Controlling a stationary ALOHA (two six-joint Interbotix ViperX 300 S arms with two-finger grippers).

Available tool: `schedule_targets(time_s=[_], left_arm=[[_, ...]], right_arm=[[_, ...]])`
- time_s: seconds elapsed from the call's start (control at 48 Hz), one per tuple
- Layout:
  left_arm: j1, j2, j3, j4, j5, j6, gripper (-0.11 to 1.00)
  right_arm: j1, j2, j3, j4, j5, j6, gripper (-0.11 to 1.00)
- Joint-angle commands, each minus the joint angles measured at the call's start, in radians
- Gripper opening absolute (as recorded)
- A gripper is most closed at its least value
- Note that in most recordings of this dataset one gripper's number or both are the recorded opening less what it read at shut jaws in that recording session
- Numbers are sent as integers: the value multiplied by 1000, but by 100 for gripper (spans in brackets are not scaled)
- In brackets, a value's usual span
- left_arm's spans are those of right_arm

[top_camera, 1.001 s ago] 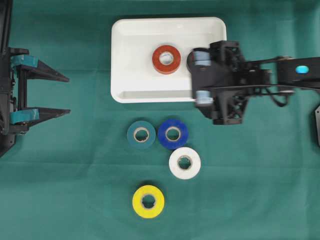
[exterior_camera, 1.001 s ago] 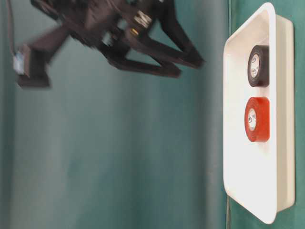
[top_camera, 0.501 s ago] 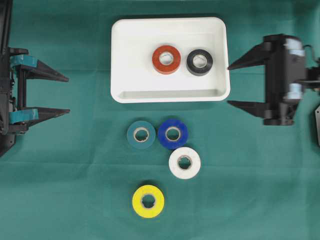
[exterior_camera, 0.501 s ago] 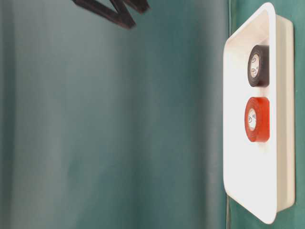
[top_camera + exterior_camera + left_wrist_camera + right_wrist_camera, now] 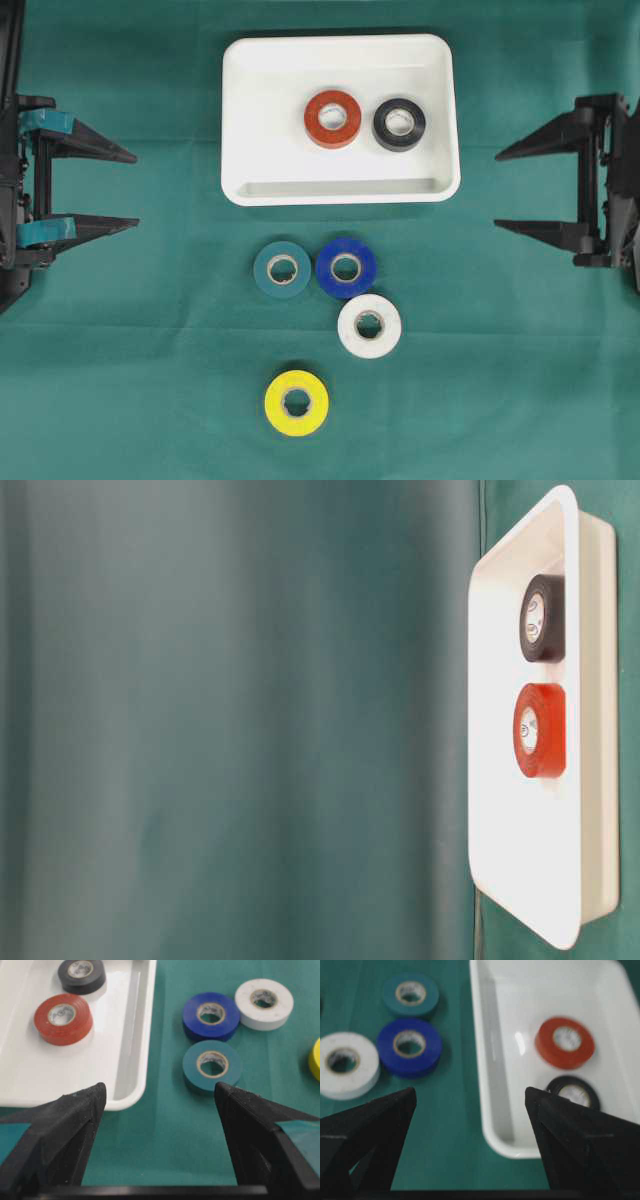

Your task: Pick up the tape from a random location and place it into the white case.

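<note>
Both your left end effector (image 5: 135, 188) and right end effector (image 5: 498, 190) stand wide open and empty; the teal tape (image 5: 282, 269) lies nearer the left-edge one, just beyond the white case (image 5: 250, 120).

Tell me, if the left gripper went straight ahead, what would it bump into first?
Probably the teal-green roll of tape. The open left gripper points between the shallow white plastic case and that roll. Depth and height are unclear, so a jaw might catch the case's rim instead.
</note>
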Motion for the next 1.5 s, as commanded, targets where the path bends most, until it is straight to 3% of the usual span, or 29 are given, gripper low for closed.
schedule_targets(time_s=[0.0, 0.813, 1.251, 1.481], left_arm=[[-2, 3, -20, -2, -9, -2, 83], [-8, 11, -20, -2, -9, -2, 83], [-210, 11, -21, -2, -34, -2, 83], [-230, 14, -21, -2, -34, -2, 83]], right_arm=[[2, -2, 12, 2, -41, 12, 88], [0, -5, 21, 0, -60, 21, 88], [0, -5, 20, 0, -60, 21, 88], [0, -5, 15, -2, -60, 21, 88]])
